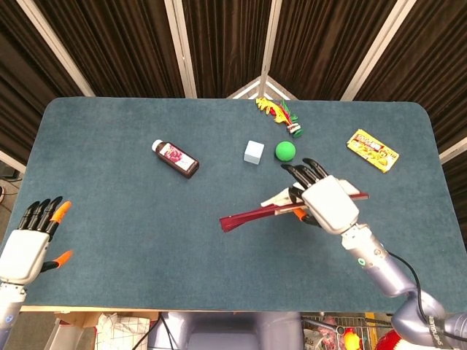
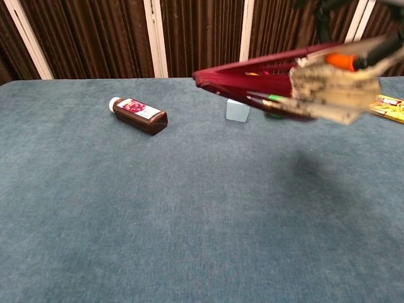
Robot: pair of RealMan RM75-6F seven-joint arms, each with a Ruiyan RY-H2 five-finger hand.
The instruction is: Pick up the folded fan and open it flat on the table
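Note:
The folded fan (image 1: 252,214) has dark red ribs and a pale paper leaf. My right hand (image 1: 326,201) holds it in the air above the table, the red rib end pointing left. In the chest view the fan (image 2: 265,76) hangs high and close to the camera, slightly splayed, with only the hand's fingertips (image 2: 344,60) at the top right edge. My left hand (image 1: 29,240) hovers at the table's near left corner, fingers apart, holding nothing. The chest view does not show the left hand.
A dark brown bottle (image 1: 176,158) lies on its side at left centre. A pale blue cube (image 1: 253,152) and a green ball (image 1: 285,151) sit mid-table. A red and yellow toy (image 1: 277,113) lies at the far edge. A yellow snack packet (image 1: 372,150) lies at the right.

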